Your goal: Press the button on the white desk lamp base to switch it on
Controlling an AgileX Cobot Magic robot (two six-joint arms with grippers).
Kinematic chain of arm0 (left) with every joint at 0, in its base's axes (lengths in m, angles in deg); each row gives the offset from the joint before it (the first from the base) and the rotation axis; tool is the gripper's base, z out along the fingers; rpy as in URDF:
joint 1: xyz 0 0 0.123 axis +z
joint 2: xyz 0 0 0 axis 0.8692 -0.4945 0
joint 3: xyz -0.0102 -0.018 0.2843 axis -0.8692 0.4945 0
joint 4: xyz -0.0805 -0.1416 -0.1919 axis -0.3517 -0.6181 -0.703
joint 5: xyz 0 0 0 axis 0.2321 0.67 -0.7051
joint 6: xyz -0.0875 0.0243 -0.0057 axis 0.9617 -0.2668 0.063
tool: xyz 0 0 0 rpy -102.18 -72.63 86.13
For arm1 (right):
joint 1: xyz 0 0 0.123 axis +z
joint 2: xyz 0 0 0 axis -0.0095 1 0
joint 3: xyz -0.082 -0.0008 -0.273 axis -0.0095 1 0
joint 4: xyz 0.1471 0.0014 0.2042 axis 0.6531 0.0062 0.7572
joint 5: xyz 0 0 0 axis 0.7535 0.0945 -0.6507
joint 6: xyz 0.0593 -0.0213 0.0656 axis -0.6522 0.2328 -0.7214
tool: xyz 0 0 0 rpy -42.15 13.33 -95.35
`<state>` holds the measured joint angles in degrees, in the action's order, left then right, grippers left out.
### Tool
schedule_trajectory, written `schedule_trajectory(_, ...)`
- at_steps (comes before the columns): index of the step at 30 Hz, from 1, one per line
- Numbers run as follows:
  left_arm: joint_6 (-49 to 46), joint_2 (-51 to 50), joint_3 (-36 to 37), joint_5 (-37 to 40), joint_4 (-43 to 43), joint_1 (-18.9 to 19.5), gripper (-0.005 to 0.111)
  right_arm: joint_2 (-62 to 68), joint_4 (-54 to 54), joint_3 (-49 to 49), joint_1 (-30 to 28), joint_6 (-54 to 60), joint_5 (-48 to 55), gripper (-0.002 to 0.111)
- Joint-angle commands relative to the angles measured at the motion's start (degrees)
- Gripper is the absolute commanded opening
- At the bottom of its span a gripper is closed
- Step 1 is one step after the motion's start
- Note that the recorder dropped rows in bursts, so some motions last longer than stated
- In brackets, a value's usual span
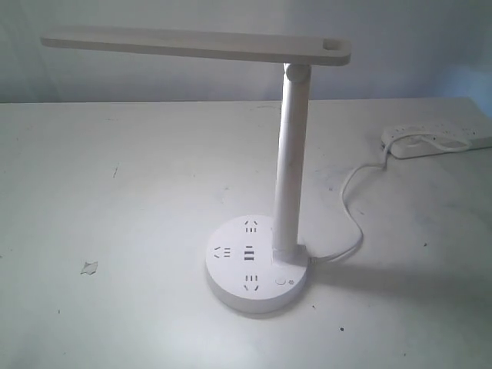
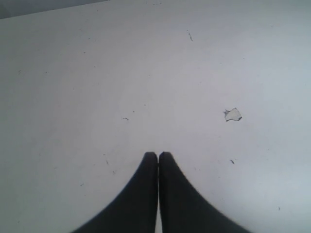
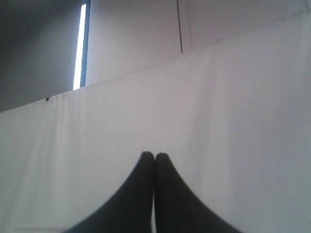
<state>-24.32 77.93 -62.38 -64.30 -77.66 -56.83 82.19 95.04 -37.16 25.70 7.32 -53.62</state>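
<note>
The white desk lamp base (image 1: 231, 269) is a thick round disc with socket holes and USB slots, standing on the white table in the exterior view. Its small round button (image 1: 280, 280) sits near the foot of the tall white post (image 1: 290, 169), which carries a flat lamp head (image 1: 192, 44). Neither arm shows in the exterior view. My left gripper (image 2: 158, 154) is shut over bare tabletop, holding nothing. My right gripper (image 3: 154, 155) is shut too, facing a white cloth backdrop. The lamp appears in neither wrist view.
A white cord (image 1: 352, 207) runs from the base to a long white power strip (image 1: 438, 141) at the back right. A small paper scrap (image 1: 90, 267) lies left of the base; the scrap (image 2: 233, 115) also shows in the left wrist view.
</note>
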Motion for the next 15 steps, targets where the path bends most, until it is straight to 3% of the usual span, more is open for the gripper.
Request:
schedule_trajectory(1,0.02,0.12,0.11,0.19,-0.21,-0.20,0.000,-1.12,2.10,0.31,0.00,2.40,2.53,0.000)
schedule_trajectory(9,0.02,0.12,0.11,0.17,-0.22,-0.20,0.000,-1.12,2.26,0.31,0.00,-0.86,30.77,0.000)
schedule_trajectory(15,0.02,0.12,0.11,0.17,-0.22,-0.20,0.000,-1.12,2.57,0.31,0.00,-3.39,39.17,0.000)
